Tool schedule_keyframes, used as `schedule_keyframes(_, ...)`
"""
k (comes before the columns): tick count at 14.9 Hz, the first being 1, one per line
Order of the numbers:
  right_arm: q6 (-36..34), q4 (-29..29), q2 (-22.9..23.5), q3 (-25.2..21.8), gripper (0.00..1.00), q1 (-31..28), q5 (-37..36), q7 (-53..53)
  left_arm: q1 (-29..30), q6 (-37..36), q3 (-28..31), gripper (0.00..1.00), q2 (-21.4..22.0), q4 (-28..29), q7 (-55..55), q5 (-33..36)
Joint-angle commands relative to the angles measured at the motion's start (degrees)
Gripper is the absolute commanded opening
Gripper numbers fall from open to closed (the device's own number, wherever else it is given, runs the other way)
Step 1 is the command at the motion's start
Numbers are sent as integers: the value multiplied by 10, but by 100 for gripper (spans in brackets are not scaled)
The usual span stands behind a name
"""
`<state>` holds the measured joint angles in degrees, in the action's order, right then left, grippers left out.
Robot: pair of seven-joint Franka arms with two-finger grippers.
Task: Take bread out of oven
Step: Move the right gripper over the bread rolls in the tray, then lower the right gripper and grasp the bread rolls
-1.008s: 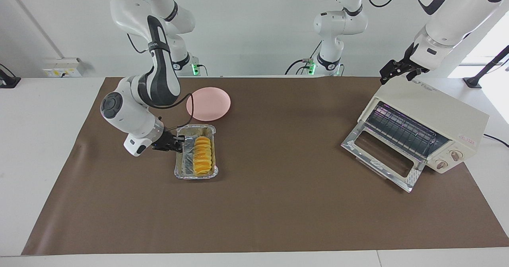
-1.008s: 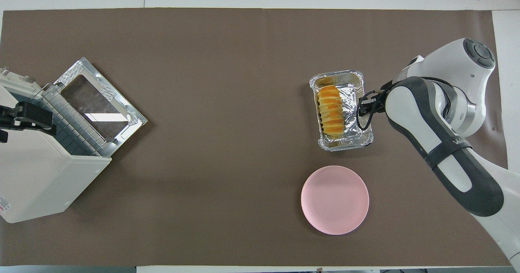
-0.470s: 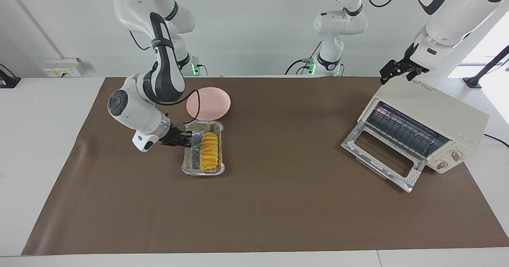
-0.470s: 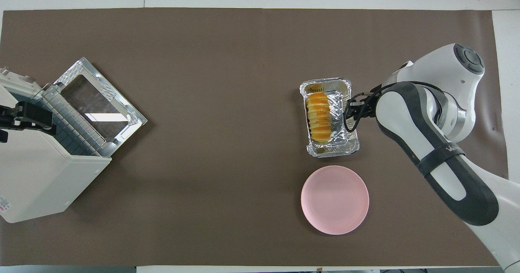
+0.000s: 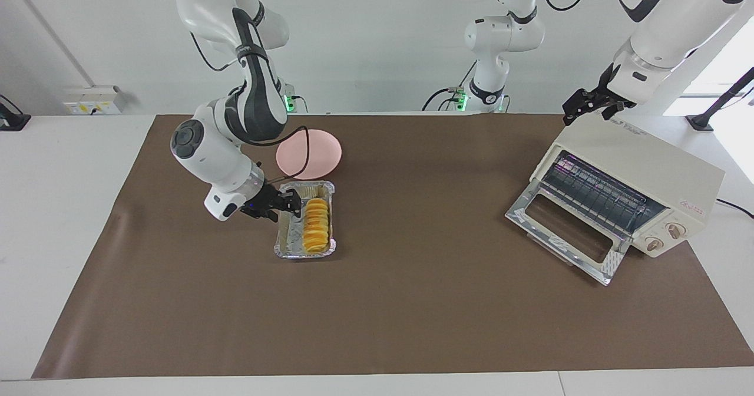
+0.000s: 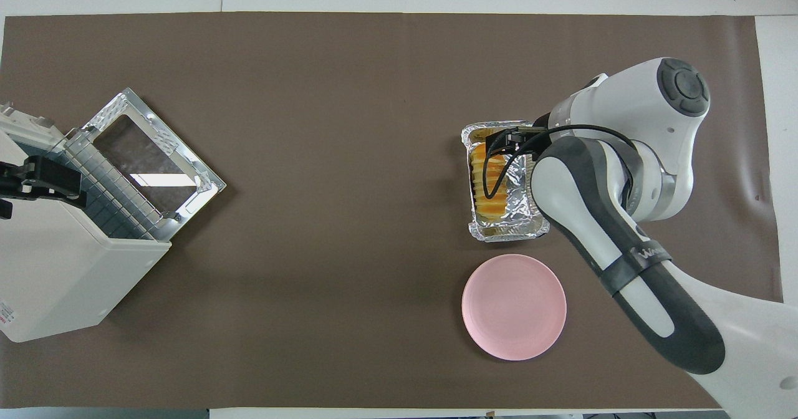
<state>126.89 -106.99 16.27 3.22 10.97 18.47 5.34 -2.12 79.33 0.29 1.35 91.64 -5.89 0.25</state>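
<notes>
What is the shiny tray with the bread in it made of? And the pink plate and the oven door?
The tray looks like thin aluminium foil: silvery, crinkled, with a rolled rim. The pink plate looks like smooth matte plastic, though it could be ceramic. The oven door seems to be clear glass in a bright, dimpled metal frame; the cream body looks like painted metal.
</notes>
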Motion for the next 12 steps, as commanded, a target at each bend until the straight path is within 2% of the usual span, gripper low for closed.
schedule_keyframes(1,37,-15,14,-1,100,1,-10,11,4,-2,-1,100,4,-1,1,-3)
schedule_keyframes(5,39,-29,16,0,100,1,-10,11,4,-2,-1,100,4,-1,1,-3)
schedule_keyframes(6,44,-33,16,0,99,1,-9,12,4,-2,-1,100,4,-1,1,-3)
schedule_keyframes(8,75,-53,16,1,90,1,-7,12,4,-2,-1,100,4,-1,1,-3)
schedule_keyframes(12,79,-59,18,1,89,2,-4,12,4,-2,-1,100,4,-1,1,-3)
